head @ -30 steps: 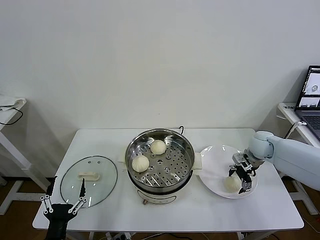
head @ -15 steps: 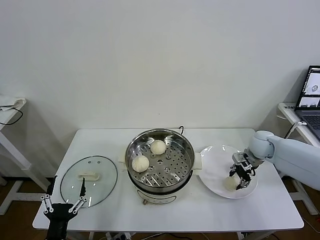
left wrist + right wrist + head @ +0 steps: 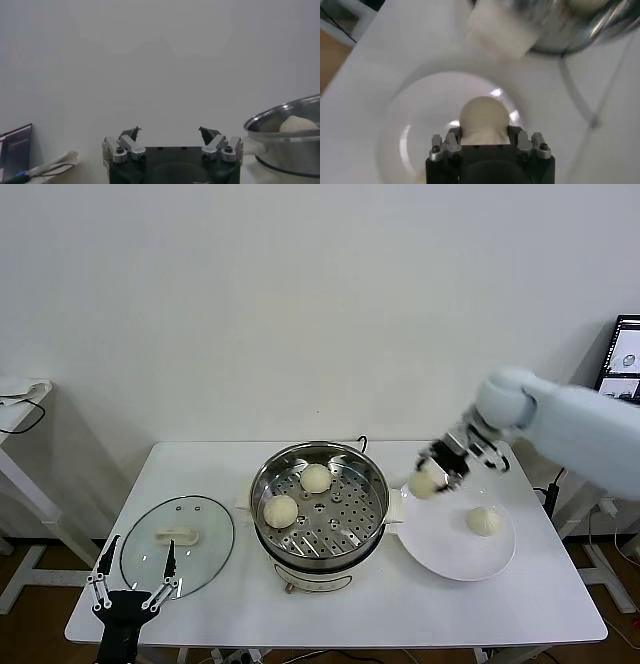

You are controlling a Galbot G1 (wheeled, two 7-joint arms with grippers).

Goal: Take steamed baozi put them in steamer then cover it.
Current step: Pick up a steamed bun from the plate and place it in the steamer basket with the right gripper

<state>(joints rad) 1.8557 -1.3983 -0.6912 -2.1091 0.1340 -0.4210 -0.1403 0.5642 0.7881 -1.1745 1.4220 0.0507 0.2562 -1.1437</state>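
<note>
The steamer (image 3: pixel 262 492) stands mid-table with two baozi on its tray, one at the back (image 3: pixel 316 477) and one at the left (image 3: pixel 281 510). My right gripper (image 3: pixel 432 476) is shut on a third baozi (image 3: pixel 426 482) and holds it in the air above the plate's left edge, just right of the steamer; it shows between the fingers in the right wrist view (image 3: pixel 484 119). A fourth baozi (image 3: pixel 485 521) lies on the white plate (image 3: pixel 440 544). The glass cover (image 3: pixel 178 546) lies flat at the table's left. My left gripper (image 3: pixel 133 589) is open and idle at the front left edge.
A laptop (image 3: pixel 625 364) sits on a side table at the far right. Another side table with a cable (image 3: pixel 20 399) stands at the far left. The steamer's rim shows in the left wrist view (image 3: pixel 285 117).
My right gripper closed on a baozi on the plate and lifted it up and left toward the steamer. One baozi stays on the plate. The left arm has not moved.
</note>
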